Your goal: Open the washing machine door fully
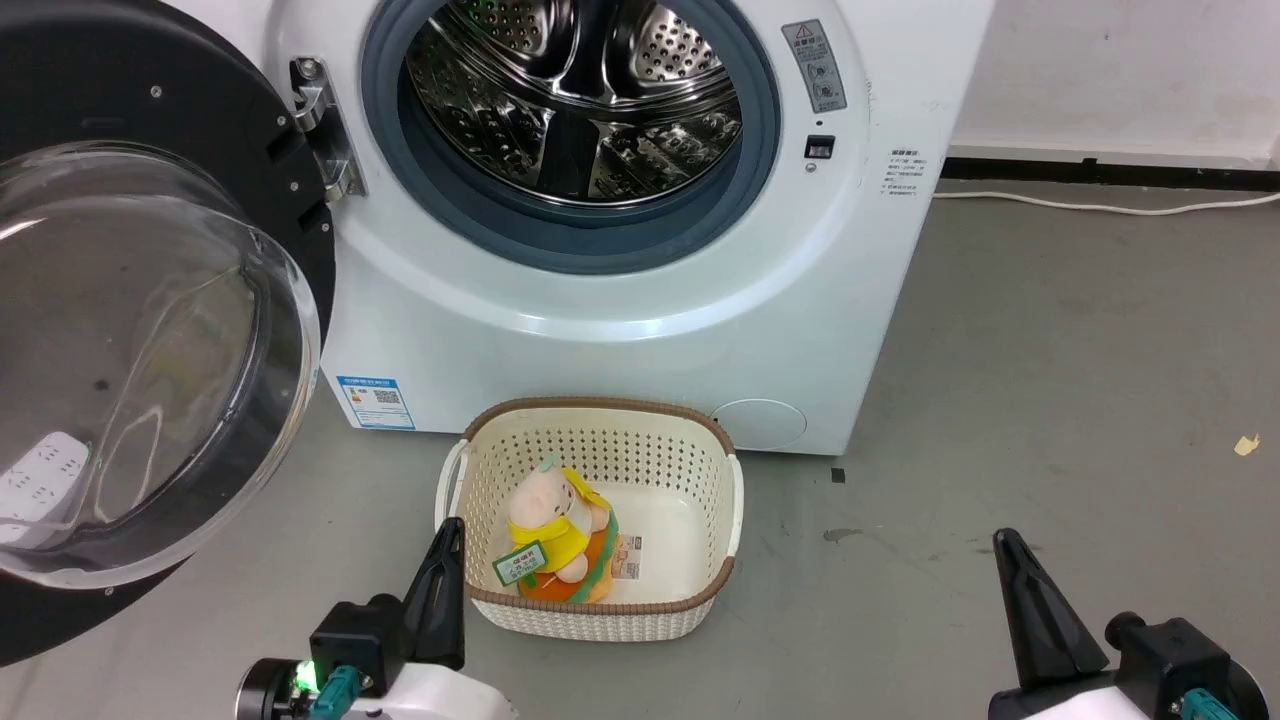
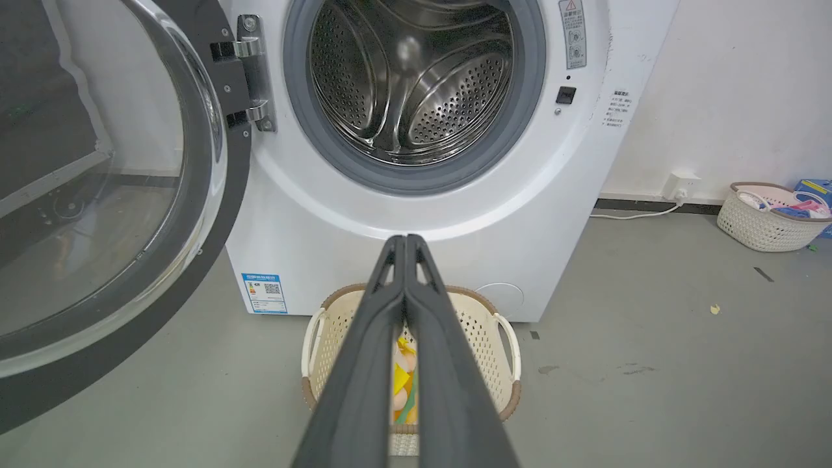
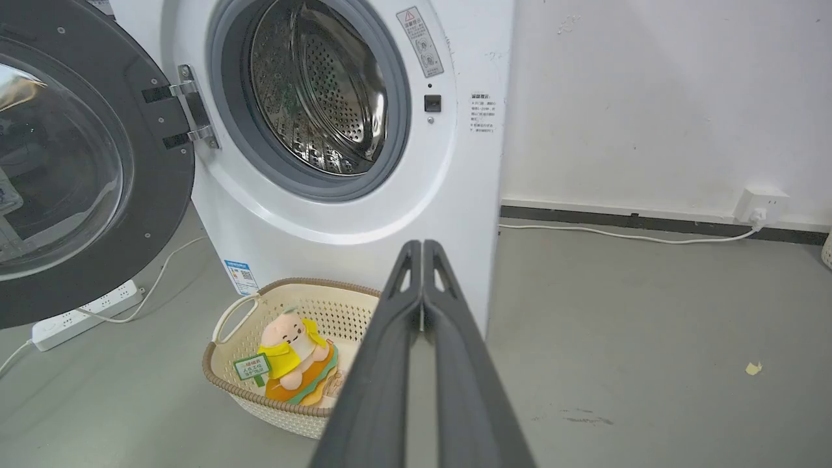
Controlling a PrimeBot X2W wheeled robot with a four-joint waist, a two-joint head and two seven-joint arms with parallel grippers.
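The white washing machine [image 1: 640, 330] fills the upper middle, its steel drum [image 1: 575, 100] exposed inside the grey gasket. The washing machine door [image 1: 130, 340], black-rimmed with a bulging glass bowl, is swung wide to the left on its metal hinge [image 1: 325, 125]; it also shows in the wrist views [image 2: 110, 195] [image 3: 71, 169]. My left gripper [image 1: 447, 535] is low at the bottom, near the basket's left rim, shut and holding nothing [image 2: 405, 242]. At the lower right, over bare floor, my right gripper [image 1: 1005, 542] is likewise shut and holds nothing [image 3: 422, 247]. Neither touches the door.
A cream perforated basket [image 1: 600, 620] with a plush toy [image 1: 555, 540] stands on the floor before the washer. A white power strip [image 3: 84, 318] and cable lie under the door. Another basket [image 2: 770, 218] of laundry sits by the far right wall. Grey floor spreads to the right.
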